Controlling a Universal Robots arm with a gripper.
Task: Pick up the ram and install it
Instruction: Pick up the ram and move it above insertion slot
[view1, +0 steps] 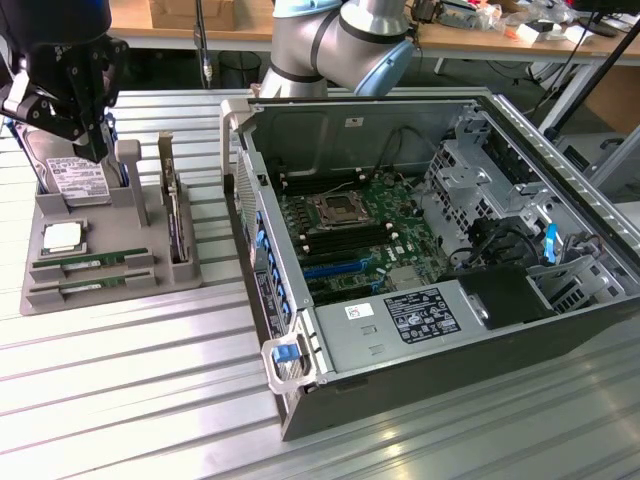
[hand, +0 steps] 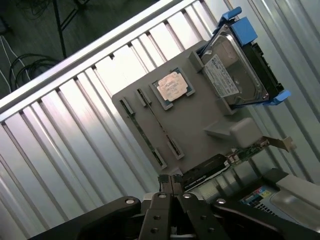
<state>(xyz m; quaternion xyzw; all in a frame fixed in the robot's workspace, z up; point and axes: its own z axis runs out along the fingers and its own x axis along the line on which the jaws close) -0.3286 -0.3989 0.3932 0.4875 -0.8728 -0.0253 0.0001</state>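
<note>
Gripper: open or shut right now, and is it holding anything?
Gripper: shut, holding nothing, above the tray.

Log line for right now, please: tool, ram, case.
tool: shut, empty, over gray holder | ram sticks: both in holder slots, untouched | computer case: open, on exterior view's right

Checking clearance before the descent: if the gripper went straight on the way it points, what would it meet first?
Likely the grey parts tray, near the ram sticks, though depth below the gripper is unclear.
</note>
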